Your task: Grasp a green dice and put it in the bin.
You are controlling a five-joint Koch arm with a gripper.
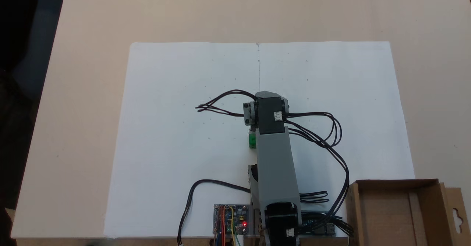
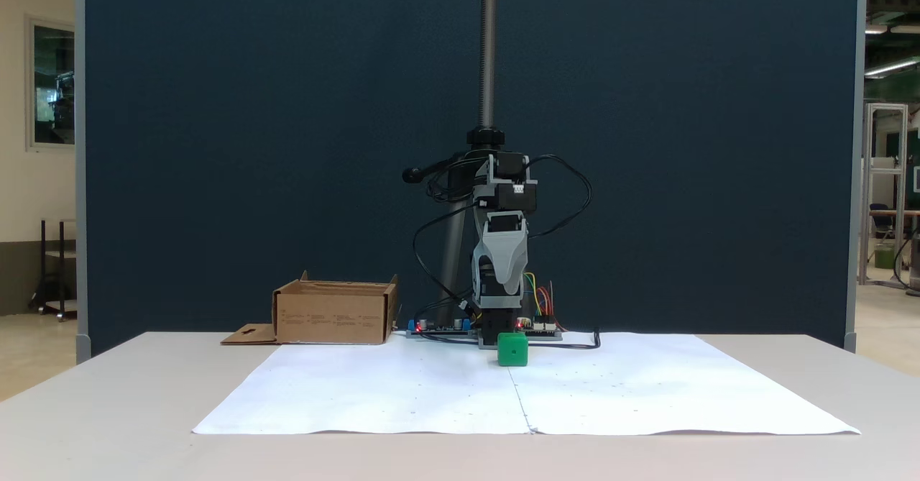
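The green dice [image 2: 512,349] rests on the white paper just in front of the arm's base. From above, the green dice [image 1: 252,140] peeks out at the left edge of the grey arm link, which covers part of it. The arm is folded, and its gripper [image 2: 499,301] points down a little above and behind the dice; the jaws sit in line, so their state is unclear. The bin [image 2: 334,315] is a brown cardboard box standing left of the arm. From above, the bin [image 1: 395,182] is at the bottom right, its hang-hole flap to the right.
A white paper sheet [image 1: 184,128] covers the middle of the table. A controller board [image 1: 231,219] with a red light and coloured wires lies by the arm's base. Black cables [image 1: 331,135] loop out on both sides. A camera pole [image 2: 489,49] rises behind the arm.
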